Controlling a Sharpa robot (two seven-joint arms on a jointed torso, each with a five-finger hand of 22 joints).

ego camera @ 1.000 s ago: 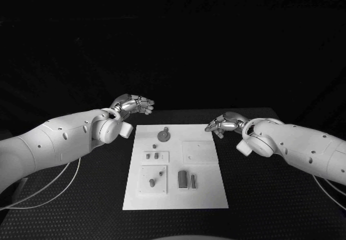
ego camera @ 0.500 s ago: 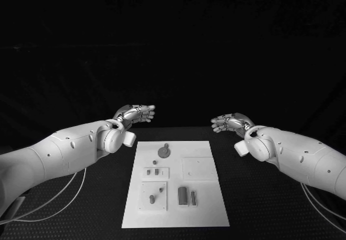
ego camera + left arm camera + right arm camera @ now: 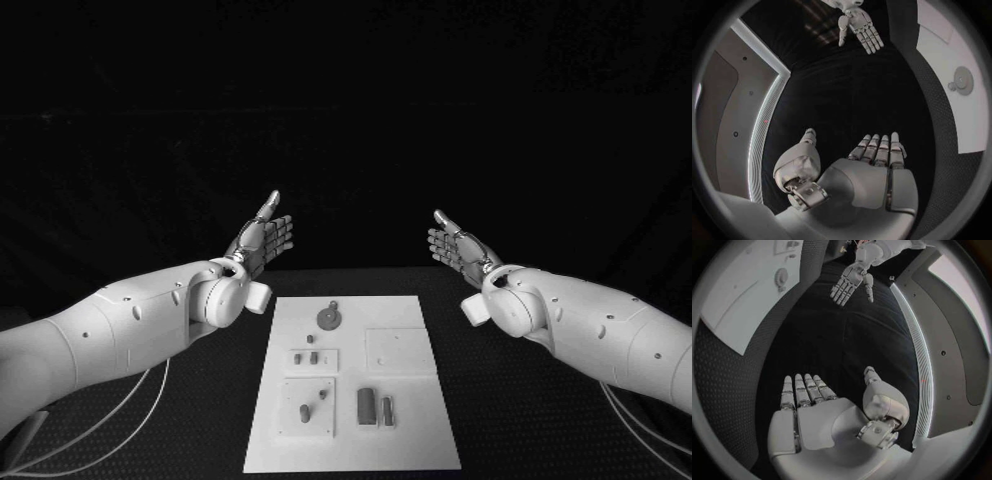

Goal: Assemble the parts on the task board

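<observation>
Fingers spread and empty, left robot hand [image 3: 263,236] and right robot hand [image 3: 459,243] hover beyond the task board [image 3: 408,420] at the desk's [image 3: 534,420] far edge.

Dim scene, bright objects against near-black surroundings.
The flat white rectangular task board [image 3: 353,385] and glossy white arms catch the light while the background stays dark; both wrist views bend straight edges strongly toward their circular rims.

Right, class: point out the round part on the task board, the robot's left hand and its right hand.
Round part [image 3: 330,318]: head view, middle of its disc.
Left hand [image 3: 263,236]: head view, middle of the hand, fingers straight.
Right hand [image 3: 459,243]: head view, middle of the hand, fingers straight.
</observation>
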